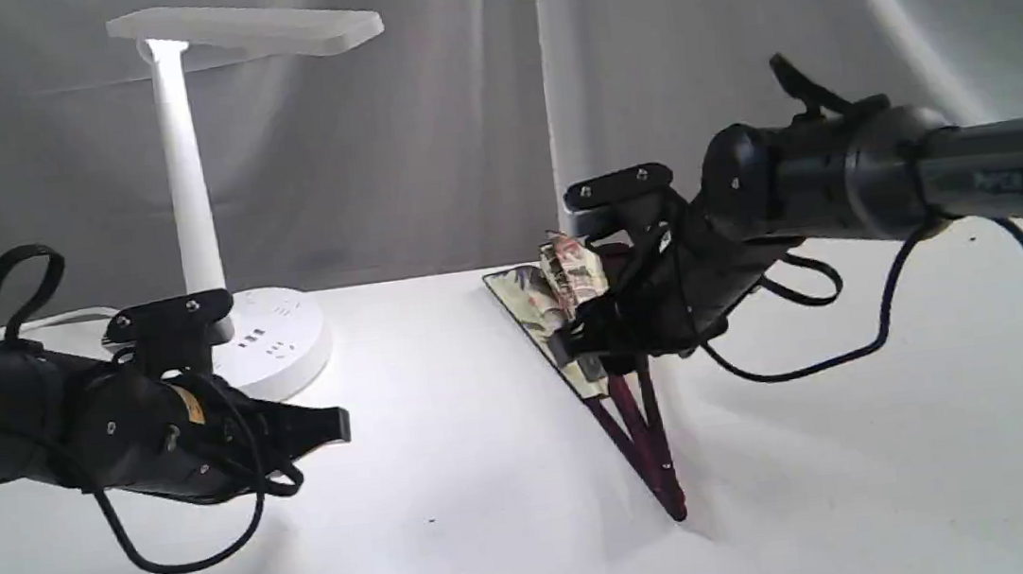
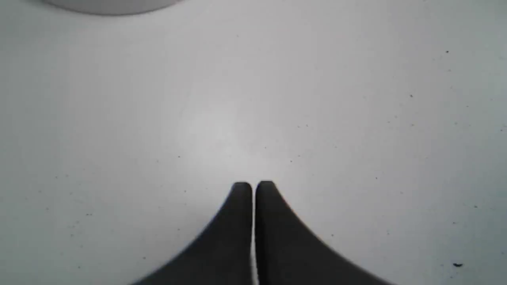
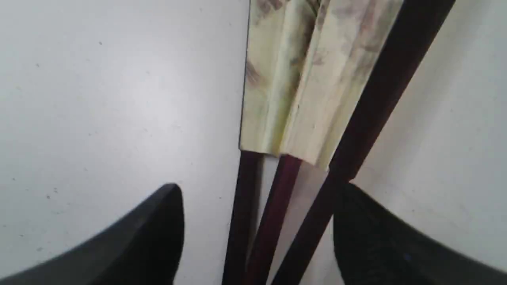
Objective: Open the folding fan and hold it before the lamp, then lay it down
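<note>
1. A pale curtain point(image 1: 456, 122) hangs behind a white tabletop point(image 1: 456, 483).
2. The left claw point(image 2: 253, 186) hovers low over bare tabletop, its fingers pressed together and holding nothing.
3. The lamp point(image 1: 188, 197) stands behind it at the back left, with its round base on the tabletop.
4. The folding fan point(image 1: 537, 308) sits right of centre, only partly spread. Its pivot end is nearest the camera and its painted leaf points toward the curtain.
5. The right claw point(image 3: 259, 190) is over the fan with its fingers point(image 3: 158, 233) apart on either side of the maroon ribs point(image 3: 273, 221). One finger is just beside the outer rib, and contact cannot be told.
</note>
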Robot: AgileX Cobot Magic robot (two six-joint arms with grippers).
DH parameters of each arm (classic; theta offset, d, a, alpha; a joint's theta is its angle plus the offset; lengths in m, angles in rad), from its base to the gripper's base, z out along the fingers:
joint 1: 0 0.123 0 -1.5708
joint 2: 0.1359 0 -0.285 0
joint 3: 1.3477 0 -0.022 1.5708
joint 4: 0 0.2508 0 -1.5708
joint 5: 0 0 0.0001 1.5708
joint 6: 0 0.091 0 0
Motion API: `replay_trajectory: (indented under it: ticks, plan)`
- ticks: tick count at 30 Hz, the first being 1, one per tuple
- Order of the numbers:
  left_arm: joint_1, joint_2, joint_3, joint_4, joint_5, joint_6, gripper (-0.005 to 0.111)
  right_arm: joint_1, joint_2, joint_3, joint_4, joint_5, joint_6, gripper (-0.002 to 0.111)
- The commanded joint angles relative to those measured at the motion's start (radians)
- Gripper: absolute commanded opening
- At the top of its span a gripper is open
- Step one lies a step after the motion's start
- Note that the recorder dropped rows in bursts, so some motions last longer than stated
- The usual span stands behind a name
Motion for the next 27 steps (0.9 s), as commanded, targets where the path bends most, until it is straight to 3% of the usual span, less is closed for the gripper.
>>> replay_trajectory:
  ticks: [1,6,10,18,27]
  plan:
    - [-0.004,-0.011,0.006,-0.001,-0.01,0.009,0.0,-0.01,-0.05,0.002,0.006,-0.013,0.026,0.056]
    - [-0.004,-0.011,0.006,-0.001,-0.006,0.009,0.0,-0.071,-0.051,0.002,0.025,-0.038,0.161,0.056]
    - [-0.004,-0.011,0.006,-0.001,-0.002,0.009,0.0,-0.141,-0.008,0.002,0.143,-0.022,0.153,0.056]
    - [-0.004,-0.011,0.006,-0.001,-0.002,0.009,0.0,-0.192,0.109,0.002,0.734,0.042,-0.245,0.056]
    - [-0.004,-0.011,0.006,-0.001,-0.002,0.009,0.0,-0.195,0.158,0.002,0.808,0.021,-0.268,0.056]
